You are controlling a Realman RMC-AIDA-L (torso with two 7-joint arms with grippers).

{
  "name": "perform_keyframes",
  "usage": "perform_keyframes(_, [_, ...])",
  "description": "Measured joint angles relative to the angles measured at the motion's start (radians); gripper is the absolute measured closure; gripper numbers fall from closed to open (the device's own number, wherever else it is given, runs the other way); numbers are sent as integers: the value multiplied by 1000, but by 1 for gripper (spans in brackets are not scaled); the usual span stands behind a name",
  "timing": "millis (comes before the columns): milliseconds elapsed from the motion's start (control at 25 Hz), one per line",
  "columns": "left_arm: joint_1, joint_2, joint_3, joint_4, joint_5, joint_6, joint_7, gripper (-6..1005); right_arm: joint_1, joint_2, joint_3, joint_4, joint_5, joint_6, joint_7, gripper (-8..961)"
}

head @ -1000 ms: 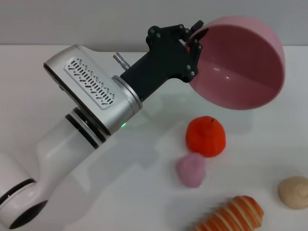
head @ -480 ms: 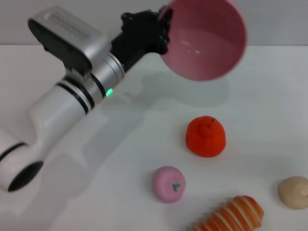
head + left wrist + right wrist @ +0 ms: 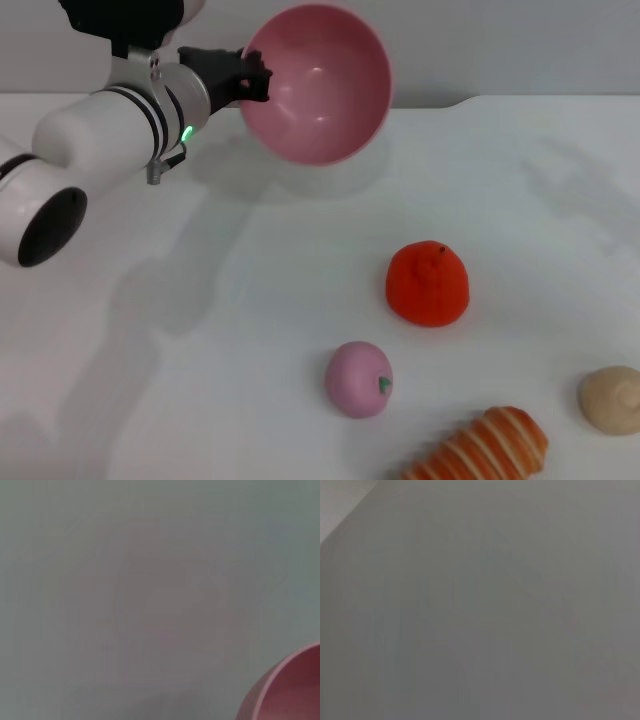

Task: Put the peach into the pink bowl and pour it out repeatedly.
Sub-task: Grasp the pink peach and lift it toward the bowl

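The left gripper [image 3: 252,82] has its jaws closed on the rim of the pink bowl [image 3: 318,84]. It holds the bowl up in the air, above the far left part of the white surface [image 3: 250,300]. The bowl is tipped on its side, so its open mouth faces forward and up. Nothing can be seen inside it. The bowl's shadow falls on the surface just under it. In the left wrist view, only a curved bit of the pink bowl [image 3: 290,690] shows in one corner.

The peach [image 3: 359,379] lies on the surface, well apart from the bowl and near the front. Its small green mark points to the right. An orange fruit [image 3: 428,283] sits just behind the peach and a little to the right. They are not touching. A striped orange and cream thing [image 3: 485,447] lies at the front edge, to the right of the peach. A beige lump [image 3: 611,399] sits at the right edge.

The right gripper does not show in any view.
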Motion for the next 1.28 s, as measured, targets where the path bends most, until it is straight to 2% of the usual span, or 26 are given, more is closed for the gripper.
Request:
perform_keyframes(240, [-13, 1, -23, 2, -12, -107, 1, 946, 10, 10, -8, -260, -347, -42, 294, 538])
perform_keyframes(360, [-3, 3, -34, 2, -47, -110, 2, 946, 55, 11, -9, -329, -488, -118, 448, 539])
perform_keyframes(480, [3, 4, -38, 0, -65, -101, 2, 946, 82, 10, -12, -357, -559, -157, 513, 541])
perform_keyframes(720, [0, 10, -50, -11, -105, -113, 3, 945, 190, 5, -98, -448, -790, -285, 807, 545])
perform_keyframes(880, [-1, 9, -54, -12, -106, -118, 3, 945, 262, 9, -191, -446, -948, -278, 948, 547])
perform_keyframes(1000, [-3, 7, -56, -12, -107, -126, 3, 945, 311, 14, -281, -377, -1039, -229, 1005, 549])
perform_keyframes(1280, [-20, 3, -56, -12, -109, -191, 2, 945, 381, 15, -428, -179, -1072, -82, 1031, 553])
